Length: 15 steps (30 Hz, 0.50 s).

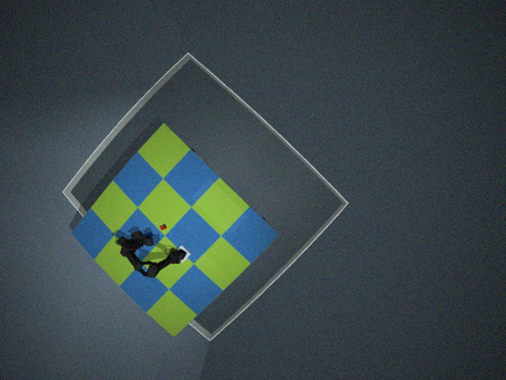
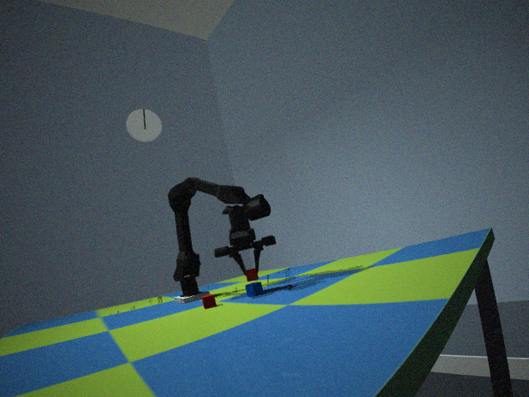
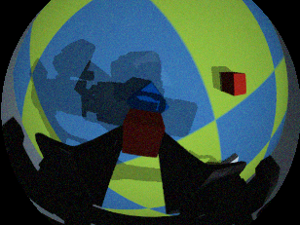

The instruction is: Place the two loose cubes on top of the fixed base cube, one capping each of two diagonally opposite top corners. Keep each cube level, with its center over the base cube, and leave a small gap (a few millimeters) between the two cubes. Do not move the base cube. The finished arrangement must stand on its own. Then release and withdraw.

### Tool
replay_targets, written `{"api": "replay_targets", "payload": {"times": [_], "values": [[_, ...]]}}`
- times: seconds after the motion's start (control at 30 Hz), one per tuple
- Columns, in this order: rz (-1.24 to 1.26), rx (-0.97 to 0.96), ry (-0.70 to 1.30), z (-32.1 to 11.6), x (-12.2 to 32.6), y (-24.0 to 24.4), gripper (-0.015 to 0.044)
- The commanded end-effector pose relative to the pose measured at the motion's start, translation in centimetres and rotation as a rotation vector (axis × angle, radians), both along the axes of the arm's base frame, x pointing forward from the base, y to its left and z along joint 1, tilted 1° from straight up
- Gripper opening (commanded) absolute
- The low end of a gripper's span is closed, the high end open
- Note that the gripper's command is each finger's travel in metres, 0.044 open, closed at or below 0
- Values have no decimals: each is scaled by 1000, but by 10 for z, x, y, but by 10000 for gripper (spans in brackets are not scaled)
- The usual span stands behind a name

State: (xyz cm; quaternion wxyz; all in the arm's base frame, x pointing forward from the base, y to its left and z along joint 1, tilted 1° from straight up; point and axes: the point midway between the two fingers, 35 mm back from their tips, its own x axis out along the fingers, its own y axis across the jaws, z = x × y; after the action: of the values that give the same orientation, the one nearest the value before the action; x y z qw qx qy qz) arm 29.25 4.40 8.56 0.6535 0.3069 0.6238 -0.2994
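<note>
My gripper [image 2: 252,274] [image 3: 142,132] is shut on a red cube [image 2: 252,275] [image 3: 142,137]. In the exterior view the held cube hangs just above the blue base cube [image 2: 254,289] [image 3: 150,98], with a thin gap showing. In the wrist view the held cube hides the near part of the base cube. The other red cube [image 1: 163,227] [image 2: 209,301] [image 3: 233,83] lies loose on the table, apart from the base cube. In the top view the arm hides the fingers and the held cube.
The table [image 1: 221,262] [image 2: 274,351] has large green and blue squares. The arm's white base plate [image 1: 186,255] [image 2: 181,299] stands near the loose red cube. The arm's shadow falls around the base cube. A pale low wall [image 1: 282,137] runs around the table on the floor.
</note>
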Motion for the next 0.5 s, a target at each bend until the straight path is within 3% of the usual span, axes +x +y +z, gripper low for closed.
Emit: {"api": "replay_targets", "payload": {"times": [0.0,0.47], "values": [[-6,-5,9,-6,-1,-1,105],[-6,-5,9,-7,-1,-1,105]]}}
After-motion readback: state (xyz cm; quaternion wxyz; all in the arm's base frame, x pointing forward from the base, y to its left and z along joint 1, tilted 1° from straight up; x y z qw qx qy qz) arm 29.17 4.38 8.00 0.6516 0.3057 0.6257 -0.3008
